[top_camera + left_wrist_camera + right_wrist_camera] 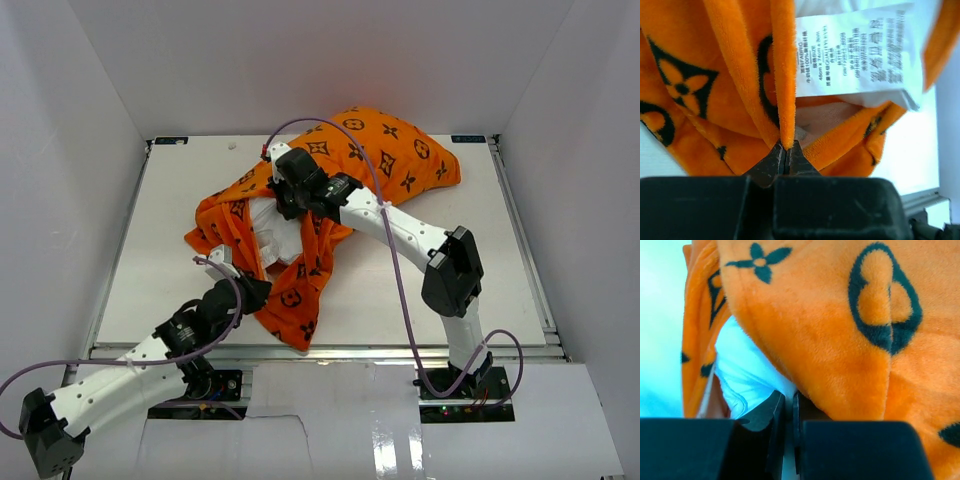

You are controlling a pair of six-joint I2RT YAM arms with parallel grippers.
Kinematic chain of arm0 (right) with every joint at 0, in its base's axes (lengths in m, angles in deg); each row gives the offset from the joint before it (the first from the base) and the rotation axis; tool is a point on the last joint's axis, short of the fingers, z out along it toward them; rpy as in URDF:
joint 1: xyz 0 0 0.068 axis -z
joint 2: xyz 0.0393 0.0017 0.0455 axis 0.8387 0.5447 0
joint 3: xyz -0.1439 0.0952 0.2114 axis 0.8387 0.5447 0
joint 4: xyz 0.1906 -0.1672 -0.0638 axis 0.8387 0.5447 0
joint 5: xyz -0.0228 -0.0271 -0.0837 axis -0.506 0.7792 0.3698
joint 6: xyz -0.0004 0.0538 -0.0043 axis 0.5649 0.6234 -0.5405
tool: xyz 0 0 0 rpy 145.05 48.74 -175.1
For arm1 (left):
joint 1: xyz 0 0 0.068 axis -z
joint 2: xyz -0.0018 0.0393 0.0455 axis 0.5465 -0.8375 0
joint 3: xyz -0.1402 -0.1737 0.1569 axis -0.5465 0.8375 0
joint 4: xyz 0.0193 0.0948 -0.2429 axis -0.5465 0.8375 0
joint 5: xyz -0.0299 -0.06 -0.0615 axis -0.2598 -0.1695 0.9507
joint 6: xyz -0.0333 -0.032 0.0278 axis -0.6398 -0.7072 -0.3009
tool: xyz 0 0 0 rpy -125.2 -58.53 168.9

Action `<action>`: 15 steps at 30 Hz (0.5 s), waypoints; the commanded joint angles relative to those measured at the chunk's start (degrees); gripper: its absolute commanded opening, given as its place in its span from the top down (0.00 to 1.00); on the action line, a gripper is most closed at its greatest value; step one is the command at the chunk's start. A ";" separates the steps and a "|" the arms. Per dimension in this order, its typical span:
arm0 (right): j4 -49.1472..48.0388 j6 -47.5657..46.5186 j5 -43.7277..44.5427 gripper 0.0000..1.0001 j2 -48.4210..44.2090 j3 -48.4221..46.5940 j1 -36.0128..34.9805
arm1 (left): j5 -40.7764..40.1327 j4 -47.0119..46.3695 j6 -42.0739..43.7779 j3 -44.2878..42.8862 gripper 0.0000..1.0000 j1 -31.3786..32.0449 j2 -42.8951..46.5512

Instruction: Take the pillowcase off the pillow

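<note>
Pillowcase [735, 100] hem inside left gripper [786, 151], pillow [747, 375] inside right gripper [788, 401].

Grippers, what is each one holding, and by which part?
Left gripper pinches the pillowcase by a folded edge; right gripper pinches the pillow by its exposed edge.
</note>
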 commanded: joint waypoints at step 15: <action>0.02 -2.31 -10.03 0.92 -9.98 -2.29 5.30 | -5.43 -1.12 -4.66 1.64 1.00 0.91 -15.32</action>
